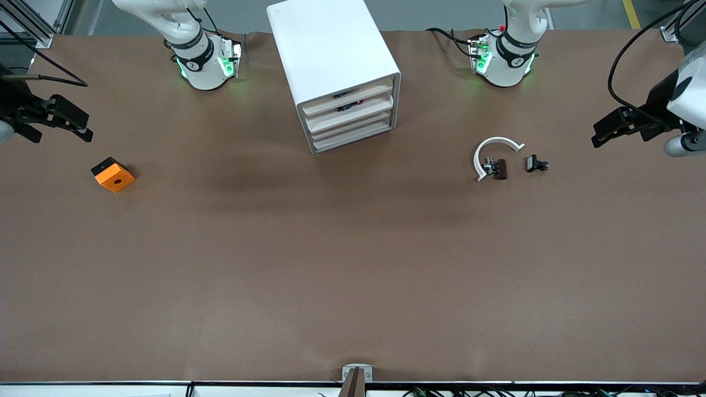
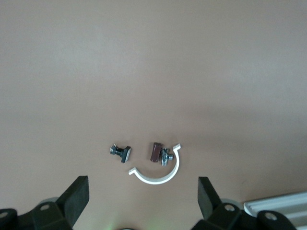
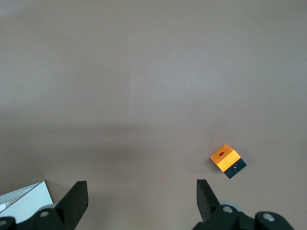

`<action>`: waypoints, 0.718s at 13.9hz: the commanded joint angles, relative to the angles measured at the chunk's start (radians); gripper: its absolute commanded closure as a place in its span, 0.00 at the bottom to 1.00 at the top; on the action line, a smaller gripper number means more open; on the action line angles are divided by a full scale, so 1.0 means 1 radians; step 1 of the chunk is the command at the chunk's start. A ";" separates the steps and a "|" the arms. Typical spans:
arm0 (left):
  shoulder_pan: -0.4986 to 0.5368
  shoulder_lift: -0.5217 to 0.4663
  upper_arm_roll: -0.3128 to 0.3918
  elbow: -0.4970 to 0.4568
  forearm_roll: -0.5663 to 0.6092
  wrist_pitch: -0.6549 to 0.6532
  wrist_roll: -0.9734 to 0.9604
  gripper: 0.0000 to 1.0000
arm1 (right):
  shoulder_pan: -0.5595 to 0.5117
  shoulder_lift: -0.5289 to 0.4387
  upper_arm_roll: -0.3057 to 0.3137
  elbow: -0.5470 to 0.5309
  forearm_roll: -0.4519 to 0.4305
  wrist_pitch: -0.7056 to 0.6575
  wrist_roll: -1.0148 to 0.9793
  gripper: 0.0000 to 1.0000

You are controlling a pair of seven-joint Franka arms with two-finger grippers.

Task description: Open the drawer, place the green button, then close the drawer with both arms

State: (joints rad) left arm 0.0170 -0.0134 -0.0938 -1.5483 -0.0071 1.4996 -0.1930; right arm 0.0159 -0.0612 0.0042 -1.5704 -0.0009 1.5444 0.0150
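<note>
The white cabinet (image 1: pixel 331 55) stands at the robots' edge of the table, between the two bases. Its four cream drawer fronts (image 1: pixel 350 118) face the front camera and all sit pushed in. The button (image 1: pixel 536 164), small and dark, lies on the table toward the left arm's end; it also shows in the left wrist view (image 2: pixel 120 152). My left gripper (image 1: pixel 598 135) hangs open and empty over that end of the table, apart from the button (image 2: pixel 143 191). My right gripper (image 1: pixel 85 128) hangs open and empty over the right arm's end (image 3: pixel 141 191).
A brown-black part with a white curved strip (image 1: pixel 496 162) lies beside the button, on its cabinet side. An orange block with a round hole (image 1: pixel 113 175) sits near the right gripper. Small dark and red items show between the upper drawers (image 1: pixel 347 100).
</note>
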 commanded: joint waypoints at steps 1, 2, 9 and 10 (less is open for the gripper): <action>-0.020 -0.045 0.028 -0.042 -0.014 -0.016 0.047 0.00 | 0.004 0.004 -0.001 0.013 -0.013 -0.010 -0.004 0.00; -0.020 -0.053 0.034 -0.052 -0.014 -0.016 0.061 0.00 | 0.004 0.004 -0.001 0.013 -0.013 -0.010 -0.004 0.00; -0.015 -0.053 0.028 -0.050 -0.007 -0.018 0.067 0.00 | 0.007 0.004 -0.001 0.013 -0.013 -0.010 -0.004 0.00; -0.017 -0.054 0.025 -0.050 -0.007 -0.018 0.067 0.00 | 0.009 0.004 -0.001 0.013 -0.013 -0.010 -0.004 0.00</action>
State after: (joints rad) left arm 0.0044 -0.0454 -0.0676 -1.5816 -0.0071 1.4869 -0.1471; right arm 0.0169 -0.0612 0.0042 -1.5704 -0.0010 1.5444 0.0150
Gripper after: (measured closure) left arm 0.000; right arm 0.000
